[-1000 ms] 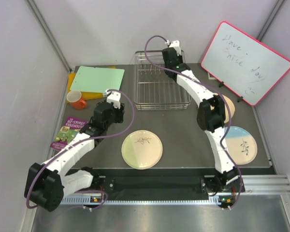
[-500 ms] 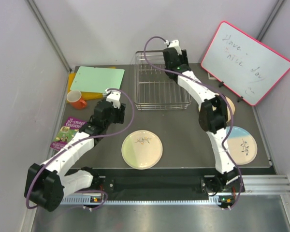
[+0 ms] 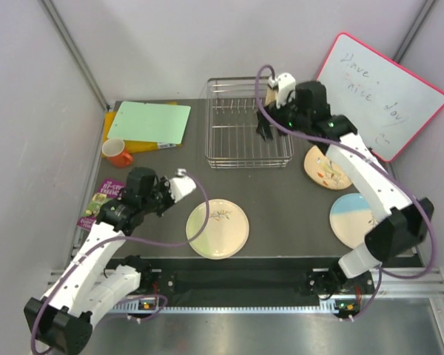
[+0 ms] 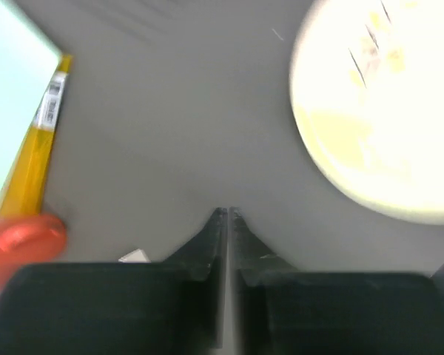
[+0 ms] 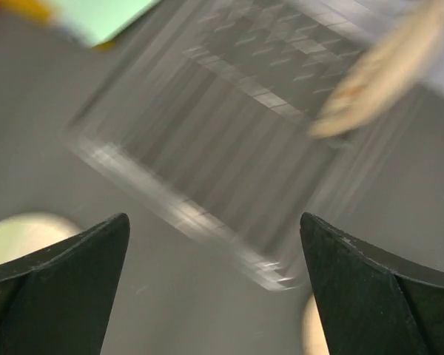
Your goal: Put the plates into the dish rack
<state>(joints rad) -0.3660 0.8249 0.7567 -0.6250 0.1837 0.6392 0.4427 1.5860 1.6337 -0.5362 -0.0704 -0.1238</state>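
Observation:
The dish rack (image 3: 237, 133) stands at the back centre, and one tan plate (image 5: 385, 70) leans on edge in its far right corner. My right gripper (image 3: 264, 132) hovers over the rack's right side, open and empty, its fingertips (image 5: 96, 244) wide apart around the rack's near corner (image 5: 277, 270). A cream and pale green plate (image 3: 217, 228) lies flat in front of the left arm. A tan plate (image 3: 328, 167) and a part light blue plate (image 3: 353, 220) lie flat at the right. My left gripper (image 3: 179, 182) is shut on nothing, left of the green plate (image 4: 385, 111).
A green board (image 3: 148, 122) on a yellow one and an orange cup (image 3: 118, 152) sit at the back left, with a booklet (image 3: 100, 203) at the left edge. A pink-framed whiteboard (image 3: 377, 92) leans at the back right. Grey walls close in both sides.
My right gripper opened, left the tan plate standing in the rack and drew back over the rack's right side. The left gripper closed and pulled back toward the near edge.

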